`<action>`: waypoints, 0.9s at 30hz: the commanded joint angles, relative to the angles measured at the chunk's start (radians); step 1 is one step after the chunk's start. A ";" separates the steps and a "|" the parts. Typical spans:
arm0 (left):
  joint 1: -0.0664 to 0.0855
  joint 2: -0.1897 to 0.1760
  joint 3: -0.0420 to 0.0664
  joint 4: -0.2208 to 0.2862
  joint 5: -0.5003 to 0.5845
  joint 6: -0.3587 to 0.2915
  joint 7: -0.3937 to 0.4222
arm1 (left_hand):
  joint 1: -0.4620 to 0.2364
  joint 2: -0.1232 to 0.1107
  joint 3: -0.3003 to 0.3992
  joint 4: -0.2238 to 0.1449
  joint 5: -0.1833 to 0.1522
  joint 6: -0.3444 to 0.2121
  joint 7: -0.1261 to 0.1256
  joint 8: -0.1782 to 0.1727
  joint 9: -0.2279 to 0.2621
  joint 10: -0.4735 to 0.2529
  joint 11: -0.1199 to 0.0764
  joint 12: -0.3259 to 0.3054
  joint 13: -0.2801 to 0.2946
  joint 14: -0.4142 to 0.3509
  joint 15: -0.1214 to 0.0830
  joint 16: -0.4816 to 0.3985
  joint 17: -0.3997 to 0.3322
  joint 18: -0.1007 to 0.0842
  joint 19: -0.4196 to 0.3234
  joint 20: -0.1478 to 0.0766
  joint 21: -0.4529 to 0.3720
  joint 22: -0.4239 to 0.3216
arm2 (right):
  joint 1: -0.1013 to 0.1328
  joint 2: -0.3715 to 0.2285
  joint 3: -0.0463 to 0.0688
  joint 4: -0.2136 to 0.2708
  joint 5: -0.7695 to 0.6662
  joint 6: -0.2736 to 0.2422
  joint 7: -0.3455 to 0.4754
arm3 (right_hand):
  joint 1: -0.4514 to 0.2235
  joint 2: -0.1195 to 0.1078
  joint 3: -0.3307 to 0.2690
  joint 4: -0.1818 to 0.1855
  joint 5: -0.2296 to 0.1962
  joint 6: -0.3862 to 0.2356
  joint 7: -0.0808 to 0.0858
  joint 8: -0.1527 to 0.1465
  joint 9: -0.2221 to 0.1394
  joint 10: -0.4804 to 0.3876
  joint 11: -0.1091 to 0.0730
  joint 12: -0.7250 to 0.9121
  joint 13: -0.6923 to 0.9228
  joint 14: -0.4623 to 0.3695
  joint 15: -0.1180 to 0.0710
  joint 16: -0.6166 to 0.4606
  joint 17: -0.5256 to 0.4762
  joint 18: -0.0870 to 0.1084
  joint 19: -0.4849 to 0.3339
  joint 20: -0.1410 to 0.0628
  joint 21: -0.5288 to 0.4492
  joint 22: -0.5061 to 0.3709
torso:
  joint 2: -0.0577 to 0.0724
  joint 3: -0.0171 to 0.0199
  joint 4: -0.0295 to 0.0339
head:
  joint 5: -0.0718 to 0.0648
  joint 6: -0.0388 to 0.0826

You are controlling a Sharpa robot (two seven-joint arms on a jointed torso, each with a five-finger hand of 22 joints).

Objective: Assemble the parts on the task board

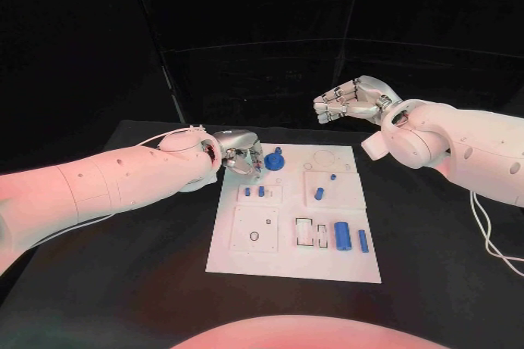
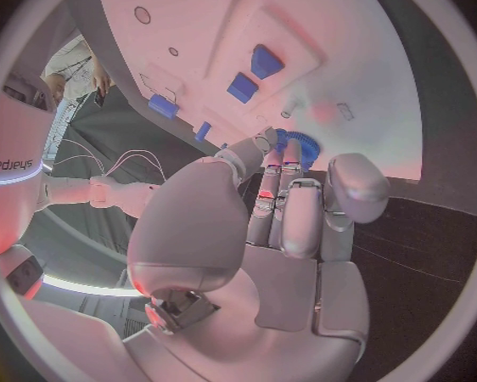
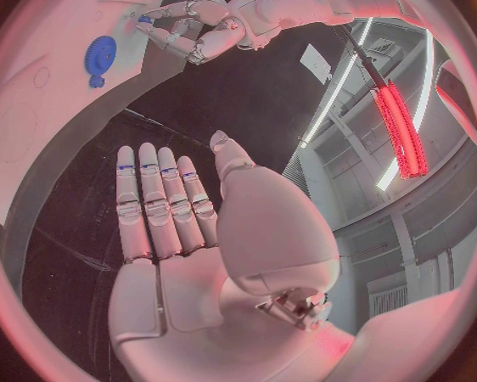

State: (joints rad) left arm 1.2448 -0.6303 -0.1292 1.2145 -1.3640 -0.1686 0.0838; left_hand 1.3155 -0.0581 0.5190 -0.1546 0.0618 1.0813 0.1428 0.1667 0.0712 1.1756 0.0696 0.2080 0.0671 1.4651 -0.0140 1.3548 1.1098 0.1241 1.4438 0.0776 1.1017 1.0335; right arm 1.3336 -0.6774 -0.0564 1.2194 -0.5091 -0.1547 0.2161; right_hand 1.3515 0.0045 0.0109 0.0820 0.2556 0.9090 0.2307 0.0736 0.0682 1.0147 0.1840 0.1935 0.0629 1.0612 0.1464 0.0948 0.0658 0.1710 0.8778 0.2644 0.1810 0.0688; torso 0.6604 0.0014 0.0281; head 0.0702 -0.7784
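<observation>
The white task board (image 1: 294,258) lies in the middle of the black table. A blue gear (image 1: 273,161) sits on its far left corner. My left hand (image 1: 235,154) hovers low beside the gear, fingers closed and holding nothing. In the left wrist view the fingertips (image 2: 268,137) reach the gear (image 2: 302,148); I cannot tell whether they touch it. My right hand (image 1: 351,99) is raised above the table beyond the board's far edge. Its fingers (image 3: 159,204) are partly curled and empty.
Two small blue pieces (image 1: 254,190) and a blue peg (image 1: 320,192) stand mid-board. A blue cylinder (image 1: 341,235) and a blue bar (image 1: 363,241) lie near the board's right front. A cable (image 1: 491,239) hangs at the table's right.
</observation>
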 commanded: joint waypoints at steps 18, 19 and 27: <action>-0.014 0.018 0.000 -0.034 0.010 0.037 -0.030 | -0.006 -0.010 0.005 -0.001 0.006 0.008 0.000 -0.007 -0.001 0.010 0.000 -0.010 0.002 0.025 -0.004 0.006 0.000 -0.016 0.004 0.001 0.006 0.001 | 0.001 -0.001 0.001 0.002 0.001 0.006 0.011 | -0.003 0.011 -0.006 0.002 0.004 -0.005 0.016 0.004 0.001 -0.006 0.001 0.006 0.000 -0.006 0.001 0.005 -0.001 0.012 0.007 0.001 -0.005 -0.001 | 0.000 0.0004 -0.0018 | 0.004 -0.001; -0.014 0.019 0.000 -0.035 0.010 0.038 -0.031 | -0.006 -0.010 0.005 0.000 0.006 0.009 -0.001 -0.007 -0.001 0.011 0.000 -0.011 0.002 0.025 -0.004 0.006 -0.001 -0.016 0.004 0.001 0.006 0.002 | 0.001 -0.002 0.001 0.002 0.001 0.006 0.011 | -0.003 0.011 -0.006 0.002 0.004 -0.005 0.016 0.004 0.001 -0.006 0.001 0.006 0.000 -0.006 0.001 0.005 -0.001 0.012 0.007 0.001 -0.005 -0.001 | 0.000 0.0005 -0.0018 | 0.004 -0.002; -0.016 0.023 0.000 -0.033 0.010 0.047 -0.031 | -0.006 -0.010 0.005 0.000 0.005 0.009 -0.001 -0.007 -0.001 0.011 0.000 -0.011 0.002 0.025 -0.004 0.006 -0.003 -0.016 0.004 0.001 0.006 0.002 | 0.001 -0.005 0.001 0.003 0.001 0.005 0.010 | -0.003 0.011 -0.006 0.002 0.004 -0.005 0.016 0.004 0.001 -0.006 0.001 0.006 0.000 -0.006 0.001 0.005 -0.001 0.012 0.007 0.001 -0.005 -0.001 | 0.000 0.0002 -0.0015 | 0.003 -0.003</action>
State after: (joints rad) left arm 1.2280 -0.6085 -0.1298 1.1797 -1.3585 -0.1356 0.0567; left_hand 1.3102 -0.0634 0.5188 -0.1546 0.0616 1.0812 0.1427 0.1629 0.0714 1.1811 0.0716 0.2001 0.0681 1.4651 -0.0140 1.3548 1.1079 0.1240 1.4436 0.0778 1.1016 1.0349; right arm 1.3331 -0.6821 -0.0565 1.2204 -0.5091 -0.1544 0.2161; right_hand 1.3515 0.0045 0.0109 0.0820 0.2556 0.9090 0.2307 0.0735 0.0681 1.0147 0.1840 0.1935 0.0629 1.0612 0.1464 0.0948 0.0659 0.1710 0.8778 0.2644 0.1810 0.0688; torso 0.6606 0.0017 0.0265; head 0.0732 -0.7805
